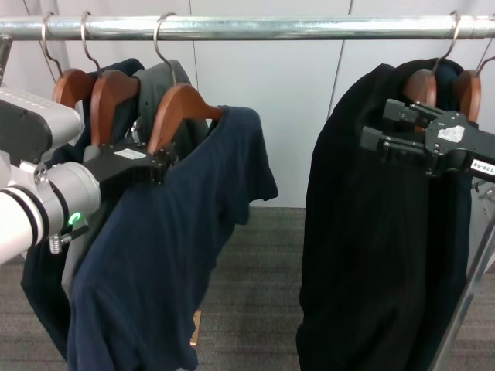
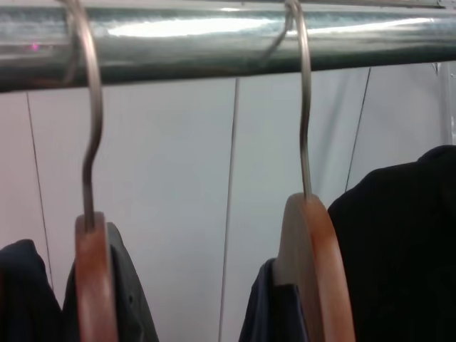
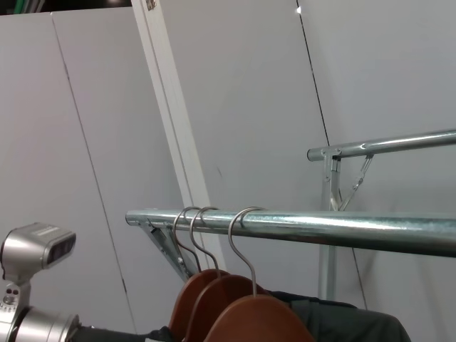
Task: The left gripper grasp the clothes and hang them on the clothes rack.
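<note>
- The left gripper [image 1: 155, 164], a black claw with a white sticker on a silver-wristed arm, sits against the shoulder of the navy top; its fingers are buried against the fabric and the hanger, so I cannot tell whether they grip or are slack. A green light glows on the wrist.
- The clothes [image 1: 166, 255], a soft navy knit top, drape from a brown wooden hanger [image 1: 179, 108] whose silver hook [image 1: 158, 42] is looped over the clothes rack [image 1: 255, 27], a shiny round metal bar.
- Just left of it hang two more wooden hangers; a grey jacket [image 1: 172, 85] shows behind the navy top.
- Well to the right hangs a large black coat [image 1: 363, 232].
- The right gripper [image 1: 402, 131], black with a printed label too small to read, is in front of the coat, fingers apart and empty.
</note>
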You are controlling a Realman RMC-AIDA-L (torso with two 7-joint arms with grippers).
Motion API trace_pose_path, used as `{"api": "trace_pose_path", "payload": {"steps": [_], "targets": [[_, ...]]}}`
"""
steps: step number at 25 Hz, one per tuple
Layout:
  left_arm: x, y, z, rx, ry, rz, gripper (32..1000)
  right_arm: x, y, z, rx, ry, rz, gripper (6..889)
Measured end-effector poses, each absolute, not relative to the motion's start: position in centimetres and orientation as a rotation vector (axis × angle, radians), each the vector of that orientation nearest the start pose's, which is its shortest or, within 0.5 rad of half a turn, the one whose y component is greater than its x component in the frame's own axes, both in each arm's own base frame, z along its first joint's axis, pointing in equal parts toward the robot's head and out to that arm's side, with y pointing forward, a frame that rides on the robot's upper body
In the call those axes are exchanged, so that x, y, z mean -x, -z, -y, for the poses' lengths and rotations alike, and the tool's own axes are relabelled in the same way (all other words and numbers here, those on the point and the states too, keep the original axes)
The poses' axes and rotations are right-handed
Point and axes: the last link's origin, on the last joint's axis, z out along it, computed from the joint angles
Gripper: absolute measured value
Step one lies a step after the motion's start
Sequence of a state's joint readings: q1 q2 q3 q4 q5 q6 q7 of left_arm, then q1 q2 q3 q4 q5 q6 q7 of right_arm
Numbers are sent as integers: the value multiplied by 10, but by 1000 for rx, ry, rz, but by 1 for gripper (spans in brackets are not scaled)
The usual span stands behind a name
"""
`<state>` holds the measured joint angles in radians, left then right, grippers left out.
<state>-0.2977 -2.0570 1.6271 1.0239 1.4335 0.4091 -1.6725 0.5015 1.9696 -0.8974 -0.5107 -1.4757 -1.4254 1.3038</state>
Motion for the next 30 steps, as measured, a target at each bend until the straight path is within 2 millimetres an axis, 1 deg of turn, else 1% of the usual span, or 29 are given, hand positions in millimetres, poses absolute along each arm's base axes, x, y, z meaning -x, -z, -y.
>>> {"api": "trace_pose_path", "payload": {"steps": [10,14,16,19,22,25,29,30], "targets": [[242,23,-380,2110,476,761,267,-265,-35,-356,2429,-968,-627,849],[239,18,-374,2116,501,745,275,-266,-35,-355,2427,-967,-631,849],[239,12,-370,2113,529,745,279,-266,-35,-355,2427,-967,-631,849],[237,-3,-360,2103,608,750,527,-266,-35,-355,2422,-971,-632,849],[237,-17,-346,2122,699,735,605,-266,-36,-355,2419,-973,-634,849],[235,-32,-331,2166,836,698,683,-267,-36,-354,2418,-973,-635,848],[240,-45,-307,2226,1040,613,679,-267,-36,-354,2418,-973,-637,848],[246,-47,-299,2237,1096,584,678,-267,-36,-354,2417,-973,-637,848]]}}
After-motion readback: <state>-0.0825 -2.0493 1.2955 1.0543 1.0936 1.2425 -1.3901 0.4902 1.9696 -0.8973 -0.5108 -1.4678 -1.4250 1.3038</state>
